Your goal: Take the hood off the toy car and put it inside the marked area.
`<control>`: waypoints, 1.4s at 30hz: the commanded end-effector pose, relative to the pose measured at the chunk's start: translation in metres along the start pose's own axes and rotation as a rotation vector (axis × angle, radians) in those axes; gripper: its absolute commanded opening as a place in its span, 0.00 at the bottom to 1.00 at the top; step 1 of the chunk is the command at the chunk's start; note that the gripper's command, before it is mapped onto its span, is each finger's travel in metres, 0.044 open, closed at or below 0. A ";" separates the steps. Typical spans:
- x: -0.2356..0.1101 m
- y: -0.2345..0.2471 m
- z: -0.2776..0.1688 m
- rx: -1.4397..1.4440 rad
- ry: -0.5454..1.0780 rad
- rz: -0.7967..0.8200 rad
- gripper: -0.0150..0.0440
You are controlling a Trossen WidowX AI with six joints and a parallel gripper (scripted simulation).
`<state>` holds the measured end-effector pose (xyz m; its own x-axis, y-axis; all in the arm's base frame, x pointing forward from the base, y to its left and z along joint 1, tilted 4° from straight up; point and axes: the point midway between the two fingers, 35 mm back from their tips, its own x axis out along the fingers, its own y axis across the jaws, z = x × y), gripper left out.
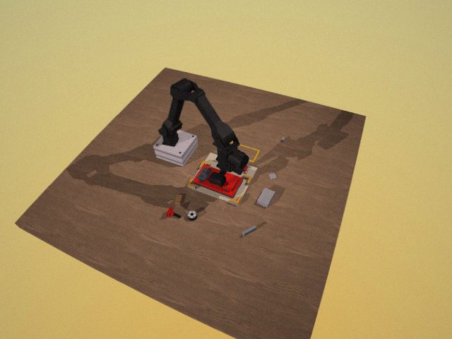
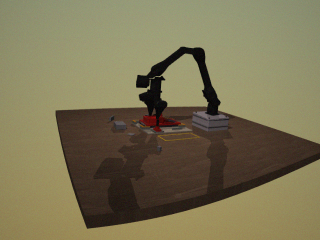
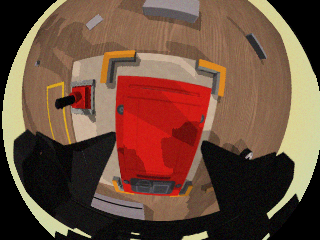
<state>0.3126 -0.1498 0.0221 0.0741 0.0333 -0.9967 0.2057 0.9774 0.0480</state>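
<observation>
Gripper (image 2: 155, 113) seemingly above toy car (image 2: 155, 120)

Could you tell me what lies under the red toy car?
The red toy car sits on a pale beige base plate with orange corner brackets, resting on the brown wooden table. The plate's middle is hidden by the car. The open black gripper hangs above it.

Dark wood-grain table (image 2: 232, 165) with slight sheen; glossy red plastic-looking hood (image 3: 160, 130); matt black arm (image 1: 213, 116).

arm: black, bent over toy car (image 1: 219, 181)
gripper (image 1: 217, 178): open, over red hood (image 1: 229, 182)
marked area (image 1: 251, 153): yellow outline, just behind car
</observation>
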 end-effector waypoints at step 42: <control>0.008 0.000 0.000 0.000 0.000 0.000 0.41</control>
<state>0.3131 -0.1490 0.0118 0.0731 0.0359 -0.9967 0.2060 0.9773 0.0503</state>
